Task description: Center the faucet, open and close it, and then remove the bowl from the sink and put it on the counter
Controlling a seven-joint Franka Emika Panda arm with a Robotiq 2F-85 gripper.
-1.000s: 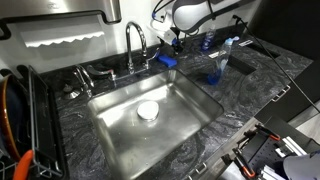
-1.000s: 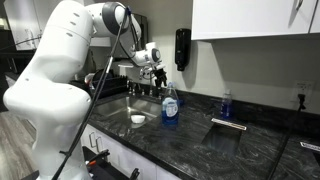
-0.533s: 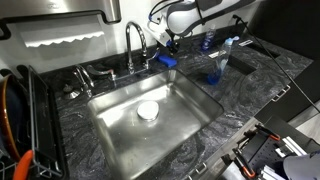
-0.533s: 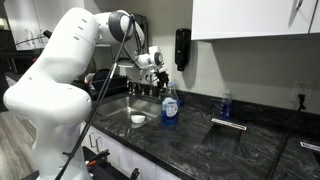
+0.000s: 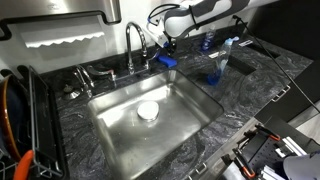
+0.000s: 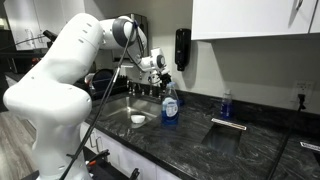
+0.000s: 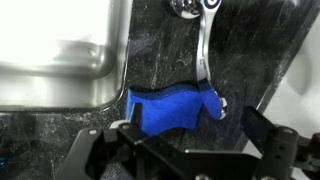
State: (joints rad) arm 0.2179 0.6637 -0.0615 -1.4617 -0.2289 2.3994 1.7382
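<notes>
1. Presently, the hand (image 7: 187,136) is shown wide open in the wrist view, with nothing held. In an exterior view it (image 5: 163,42) is poised just beside the faucet (image 5: 134,40), at the back of the sink (image 5: 110,132).
2. The bowl (image 5: 148,110) is found near the middle of the sink, well apart from the hand. The tabletop (image 5: 240,100) on which it is to be set has not yet been reached.
3. The slim, rounded spout could be lost by a glancing push. A finger edge would probably slide off so smooth a surface.
4. The blue sponge (image 7: 170,108), which lies by the end of the faucet's lever handle, could be caught and dragged into the basin if the hand were lowered too far.
5. The centre could be overshot if the spout were pushed hard.
6. In the wrist view the chrome lever handle (image 7: 204,55) is seen over the tabletop and sponge, not over the basin. The width of the jaws is plain only there.
7. Only in the exterior views are the bowl (image 6: 138,119) and a blue soap bottle (image 6: 171,105) at the sink's edge shown. The arm's reach across the tabletop is also seen only there.
</notes>
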